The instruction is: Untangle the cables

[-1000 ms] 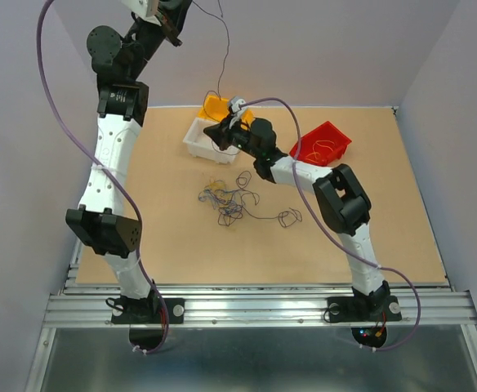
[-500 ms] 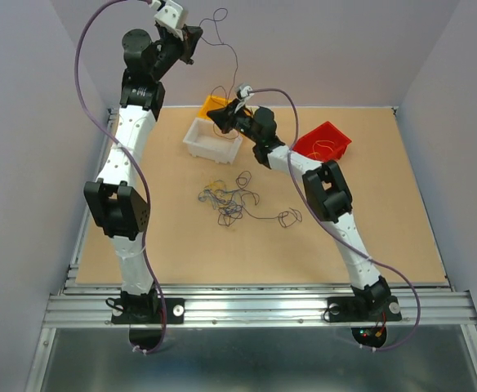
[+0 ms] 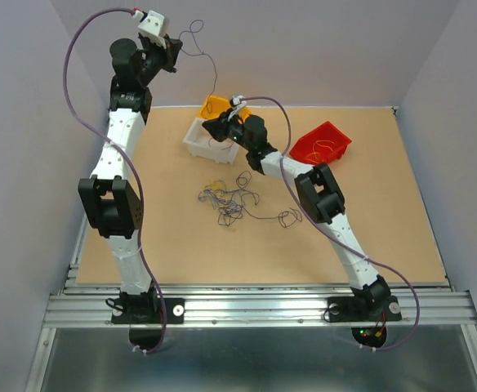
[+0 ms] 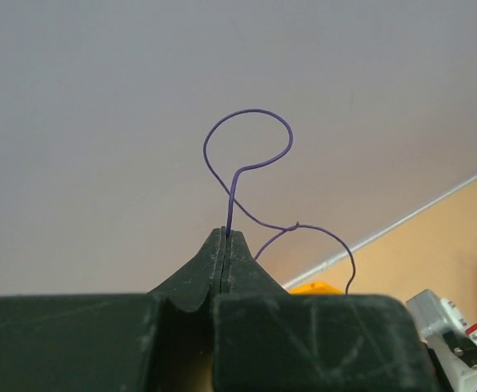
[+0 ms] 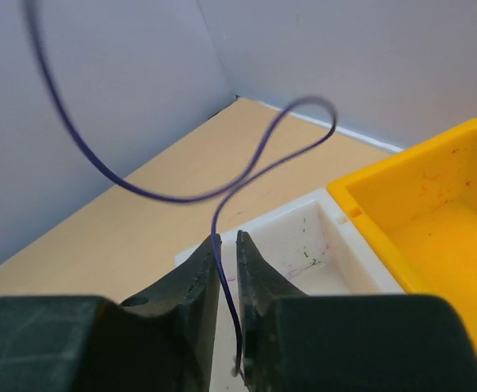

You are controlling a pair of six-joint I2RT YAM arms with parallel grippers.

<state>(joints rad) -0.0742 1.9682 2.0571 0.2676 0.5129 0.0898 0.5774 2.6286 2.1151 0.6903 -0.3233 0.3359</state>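
Note:
My left gripper (image 3: 170,51) is raised high at the back left and is shut on a thin purple cable (image 3: 213,77). In the left wrist view the cable (image 4: 248,111) loops up out of the closed tips (image 4: 225,234). It hangs down to my right gripper (image 3: 211,126), which is over the white tray (image 3: 196,147). In the right wrist view the jaws (image 5: 226,243) stand a narrow gap apart, and the cable (image 5: 181,198) runs loose through the gap. A tangled clump of purple, yellow and dark cables (image 3: 230,200) lies on the table's middle.
A yellow bin (image 3: 214,105) stands behind the white tray, and a red bin (image 3: 322,143) holding a few wires stands at the back right. The white tray (image 5: 320,237) and the yellow bin (image 5: 434,212) lie just below my right fingers. Grey walls close in the back and sides.
My left gripper has moved toward me and much lower with the purple cable. My right arm has come a little lower, keeping its gripper over the white tray.

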